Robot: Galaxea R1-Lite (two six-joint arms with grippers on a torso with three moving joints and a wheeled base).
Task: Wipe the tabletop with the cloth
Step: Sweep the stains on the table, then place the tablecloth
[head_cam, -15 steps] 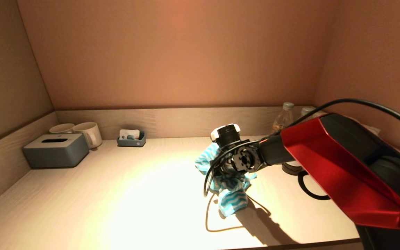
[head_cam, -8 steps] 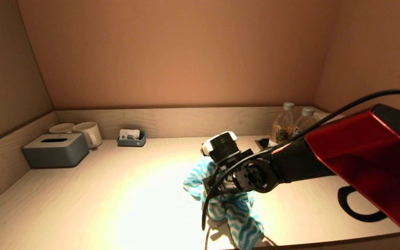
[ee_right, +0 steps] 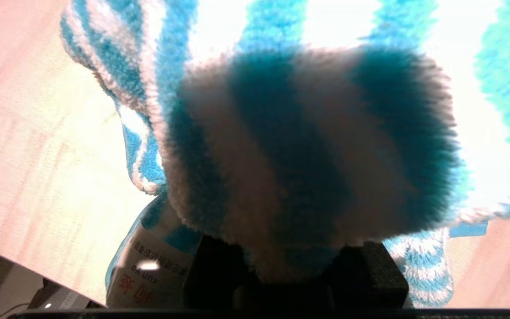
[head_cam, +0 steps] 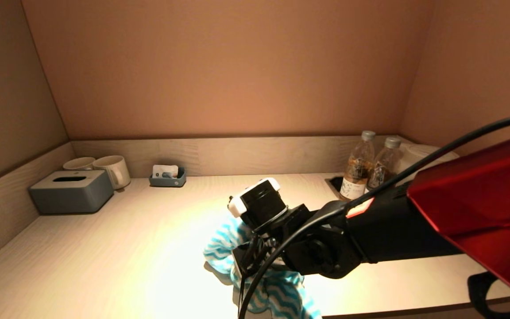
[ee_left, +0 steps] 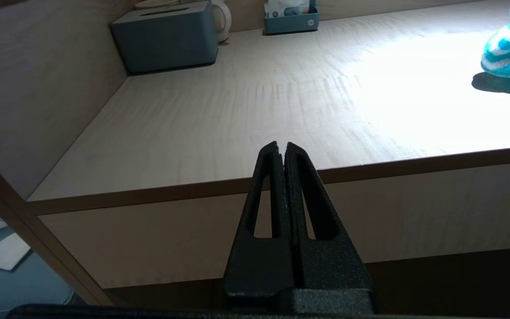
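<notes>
Cloth, striped turquoise and white, bunched on the tabletop near its front edge, at 6 o'clock in the head view. Clamped in the right gripper, hanging below and spilling to either side of it. Two bottles and a kettle at 2 o'clock; tissue box, two mugs and a small tray at 10 o'clock. Pale wood-grain surface with low rim, tan walls behind. Left gripper pressed shut, parked before the front edge.

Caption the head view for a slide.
Right gripper shut on the striped cloth at the tabletop's near edge.
</notes>
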